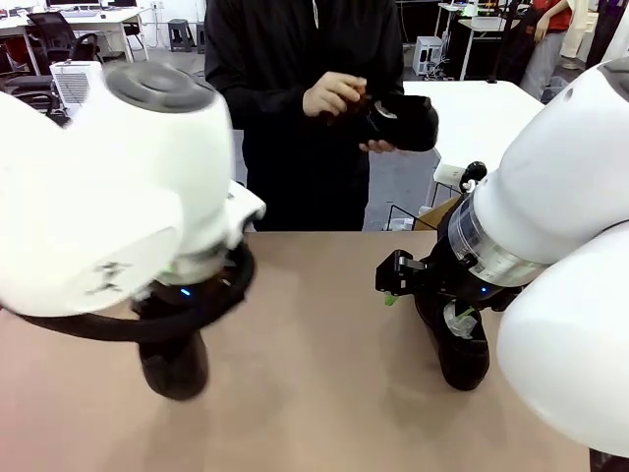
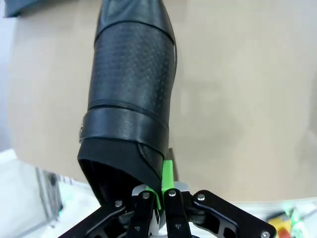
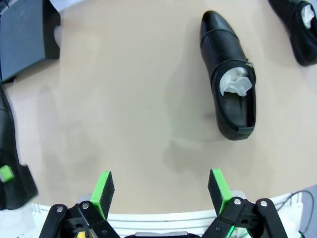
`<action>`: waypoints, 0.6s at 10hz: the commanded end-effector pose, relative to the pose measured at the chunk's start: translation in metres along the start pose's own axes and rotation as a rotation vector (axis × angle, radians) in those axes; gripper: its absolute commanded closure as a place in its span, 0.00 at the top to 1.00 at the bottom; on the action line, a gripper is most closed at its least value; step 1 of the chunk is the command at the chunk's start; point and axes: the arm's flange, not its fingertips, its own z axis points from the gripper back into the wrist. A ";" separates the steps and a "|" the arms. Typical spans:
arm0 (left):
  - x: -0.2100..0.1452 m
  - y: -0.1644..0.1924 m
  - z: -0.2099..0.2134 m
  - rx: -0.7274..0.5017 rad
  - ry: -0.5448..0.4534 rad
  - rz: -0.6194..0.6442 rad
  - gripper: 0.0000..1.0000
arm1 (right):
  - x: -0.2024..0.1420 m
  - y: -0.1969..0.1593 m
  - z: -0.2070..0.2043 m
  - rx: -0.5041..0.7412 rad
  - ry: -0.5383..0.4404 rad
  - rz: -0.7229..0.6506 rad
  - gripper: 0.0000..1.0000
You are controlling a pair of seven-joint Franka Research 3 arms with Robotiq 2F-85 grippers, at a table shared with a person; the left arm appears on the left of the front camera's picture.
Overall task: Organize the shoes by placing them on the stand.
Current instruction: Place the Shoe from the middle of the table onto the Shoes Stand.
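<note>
Left fingers point(image 2: 167, 173): clamped shut on the back rim of the held shoe point(image 2: 133, 89), and it's a thin pinch right at the heel collar.
Held shoe: hangs from that pinch with its toe pointing straight away from the wrist. Whether the toe touches the bench point(image 3: 148, 124) I cannot tell.
Right fingers point(image 3: 103, 191): spread wide with nothing between them, just bare bench under the gap.
Bench shoe point(image 3: 230, 94): flat on its sole with paper in the opening. It lies ahead of the right fingers, off toward the pad on the picture's right.
Long axis: runs away from the wrist, heel end nearer the fingers and toe farther, tipped a little. The gap between the pads runs across it, so I'd say a close would land on the shoe's 2 sides.
Nearer arm: the right one, easily; in the front view it sits right over this shoe.
Far shoe point(image 3: 297, 29): beyond the bench shoe, in the upper-right corner of the right wrist view.
Person's shoe point(image 1: 403, 118): up in the air across the bench, in the person's hands point(image 1: 334, 98).
Stand point(image 3: 22, 44): upper-left corner of the right wrist view, with no shoe on the part that shows. The held shoe is at that same left edge, so the left arm is nearer the stand.
Call: 1 shoe is gripped and 0 look placed. The right arm likely needs to move forward and sideways before it drops.
</note>
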 end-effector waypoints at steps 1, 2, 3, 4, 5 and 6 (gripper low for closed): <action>0.030 0.064 0.024 0.026 -0.238 -0.014 0.00 | 0.003 0.000 0.000 0.020 0.013 0.009 1.00; 0.055 0.087 0.025 0.059 -0.310 -0.118 0.00 | 0.003 0.000 0.000 0.020 0.013 0.009 1.00; 0.084 0.108 0.019 0.105 -0.330 -0.167 0.00 | 0.003 0.000 0.000 0.020 0.013 0.009 1.00; 0.115 0.131 0.008 0.172 -0.256 -0.162 0.00 | 0.003 0.000 0.000 0.020 0.013 0.009 1.00; 0.147 0.150 -0.007 0.217 -0.208 -0.140 0.00 | 0.003 0.000 0.000 0.020 0.013 0.009 1.00; 0.175 0.163 -0.021 0.229 -0.122 -0.134 0.00 | 0.003 0.000 0.000 0.020 0.013 0.009 1.00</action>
